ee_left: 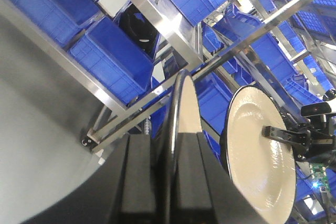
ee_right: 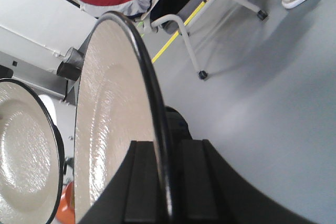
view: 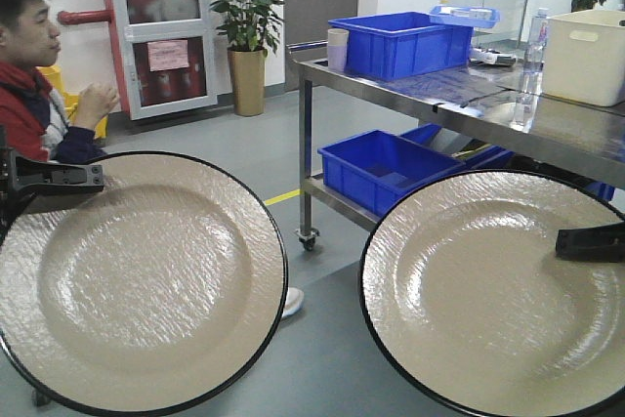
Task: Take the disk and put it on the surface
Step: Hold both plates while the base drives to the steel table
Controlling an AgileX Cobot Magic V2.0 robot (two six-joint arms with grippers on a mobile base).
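Person (view: 29,75): seated at far left, red jacket, facing right.
Left hand (view: 93,178): closed on the upper left rim of the left disk; in the left wrist view its two black fingers (ee_left: 139,177) press the rim from both sides, the disk seen edge-on between them.
Left disk (view: 137,280): cream, textured, black-rimmed; held in the air with its face toward the front camera, grey floor (view: 322,358) behind it.
Plant (view: 246,17): potted, standing against the rear wall.
Gap: the two disks hang side by side, not touching.
Surface (view: 459,104): reflective metal top at rear right; neither disk is on it.
Cup (view: 337,46): upright at the left end of the surface.
Blue bin (view: 400,41): on the surface, just beside the cup; another sits on the lower shelf (view: 332,194).
Right disk (view: 488,300): same make, held in the air in front of and lower than the surface.
Right hand (view: 566,241): closed on the right rim of the right disk; the right wrist view shows the rim clamped between its fingers (ee_right: 142,182).
White bin (view: 586,56): on the surface, far right.
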